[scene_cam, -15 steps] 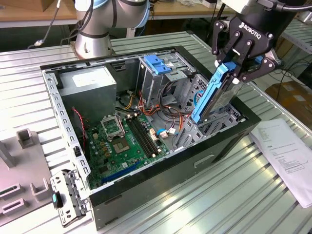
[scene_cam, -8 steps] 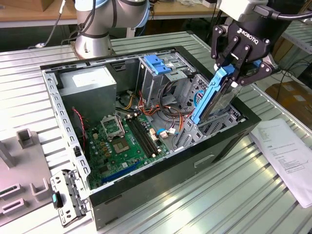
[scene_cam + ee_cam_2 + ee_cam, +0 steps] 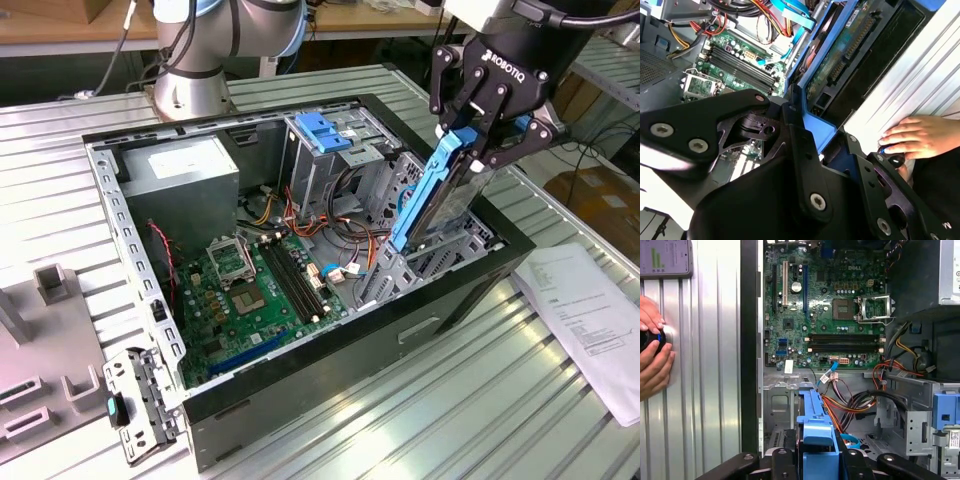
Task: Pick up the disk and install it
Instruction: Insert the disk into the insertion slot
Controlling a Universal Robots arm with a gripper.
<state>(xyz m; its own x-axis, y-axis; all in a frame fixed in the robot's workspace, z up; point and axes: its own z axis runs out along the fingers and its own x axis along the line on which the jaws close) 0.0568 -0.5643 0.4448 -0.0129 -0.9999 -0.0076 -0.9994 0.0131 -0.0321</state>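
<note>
At the exterior view's left a grey plastic fixture (image 3: pixel 40 300) stands on the ribbed metal table (image 3: pixel 420 420), and beside it lies a black-and-silver bracket with a teal button (image 3: pixel 135 400). Next comes the open black computer case (image 3: pixel 300 395). Inside it are a grey power supply box with a white sticker (image 3: pixel 185 175), whose print is too small to read, and the green motherboard (image 3: pixel 260 300). Further right stands the grey metal drive cage with a blue plastic latch on top (image 3: pixel 325 130). Beyond that, the silver hard drive in its bright blue plastic rail, the disk (image 3: pixel 440 200), stands steeply tilted. Its long axis is close to upright, with the lower end down inside the case's bay at the front corner and the upper end leaning toward the exterior view's right. The black gripper with white lettering on its body (image 3: pixel 487 150) has its fingers clamped on that upper end. In the second wrist view the disk's green circuit-board face (image 3: pixel 840 55) shows, and a person's hand (image 3: pixel 920 137) rests on the table outside the case. Rightmost, a white printed sheet of paper (image 3: pixel 590 310) lies flat, its text illegible.
</note>
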